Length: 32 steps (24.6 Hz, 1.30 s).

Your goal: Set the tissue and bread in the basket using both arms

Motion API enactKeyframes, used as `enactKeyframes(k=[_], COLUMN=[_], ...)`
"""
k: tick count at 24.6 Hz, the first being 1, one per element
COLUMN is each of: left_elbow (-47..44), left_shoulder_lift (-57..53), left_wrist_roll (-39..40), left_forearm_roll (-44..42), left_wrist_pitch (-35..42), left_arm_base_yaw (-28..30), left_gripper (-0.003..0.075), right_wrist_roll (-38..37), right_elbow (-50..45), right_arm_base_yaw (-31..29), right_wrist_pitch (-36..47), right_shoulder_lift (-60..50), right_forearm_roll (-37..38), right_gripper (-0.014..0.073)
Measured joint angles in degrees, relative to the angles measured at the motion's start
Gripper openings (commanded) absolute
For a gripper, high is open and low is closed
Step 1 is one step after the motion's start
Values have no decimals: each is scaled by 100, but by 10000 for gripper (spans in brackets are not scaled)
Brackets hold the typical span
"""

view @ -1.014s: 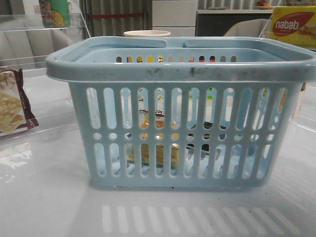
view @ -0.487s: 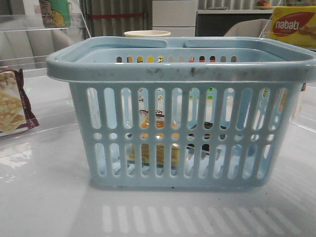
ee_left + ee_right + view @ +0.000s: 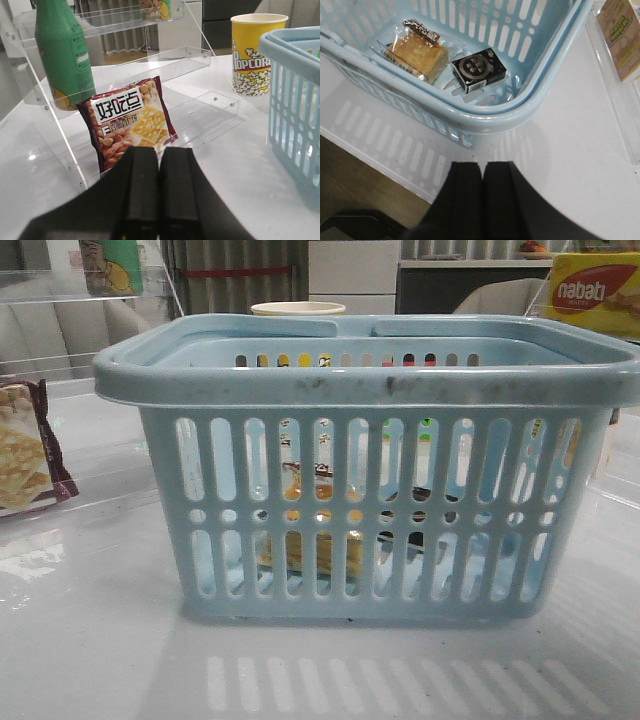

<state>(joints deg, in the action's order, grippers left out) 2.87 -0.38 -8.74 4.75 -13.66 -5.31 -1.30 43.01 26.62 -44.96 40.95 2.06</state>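
The light-blue basket (image 3: pixel 370 380) fills the middle of the front view, and its corner shows in the right wrist view (image 3: pixel 495 120). The wrapped golden-brown bread (image 3: pixel 417 52) lies on the basket floor, and shows through the slots in the front view (image 3: pixel 310 545). A black tissue pack (image 3: pixel 479 70) with a round emblem lies beside it in the basket. My right gripper (image 3: pixel 482 167) is shut and empty, outside the basket near the table's edge. My left gripper (image 3: pixel 159 152) is shut and empty, facing a cracker packet, with the basket's side (image 3: pixel 295 100) to one side.
A maroon-edged cracker packet (image 3: pixel 130 120) leans on a clear acrylic shelf (image 3: pixel 150 65) holding a green bottle (image 3: pixel 62 50). A yellow popcorn cup (image 3: pixel 255 50) stands behind the basket. A yellow nabati box (image 3: pixel 595 290) sits back right. The table's edge (image 3: pixel 375 162) is near my right gripper.
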Motion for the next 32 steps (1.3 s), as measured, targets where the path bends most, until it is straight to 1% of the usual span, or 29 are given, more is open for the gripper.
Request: enactKeyframes(k=[3,6,9,29,31,32], left_elbow=[-243,-331,-331,-331,-331,-331], left_shoulder_lift=[0,0,0,0,0,0], left_wrist_roll=[330,450,462,474,474,474], left_forearm_roll=[-284,-373,-373,-373,-373,-373], left_wrist_pitch=[346,710,901,900,900,900], left_arm_base_yaw=[0,0,0,0,0,0], left_gripper=[97,97,97,97,97,97], right_wrist_roll=[4,4,4,14,14,14], right_elbow=[0,0,0,-42,-189,-323], right_arm_base_yaw=[0,0,0,0,-135,-339], right_wrist_pitch=[0,-9,-9,1,54,160], right_shoulder_lift=[0,0,0,-24,-164,-320], right_forearm_roll=[9,9,9,9,34,43], right_gripper=[75,75,75,71,69,69])
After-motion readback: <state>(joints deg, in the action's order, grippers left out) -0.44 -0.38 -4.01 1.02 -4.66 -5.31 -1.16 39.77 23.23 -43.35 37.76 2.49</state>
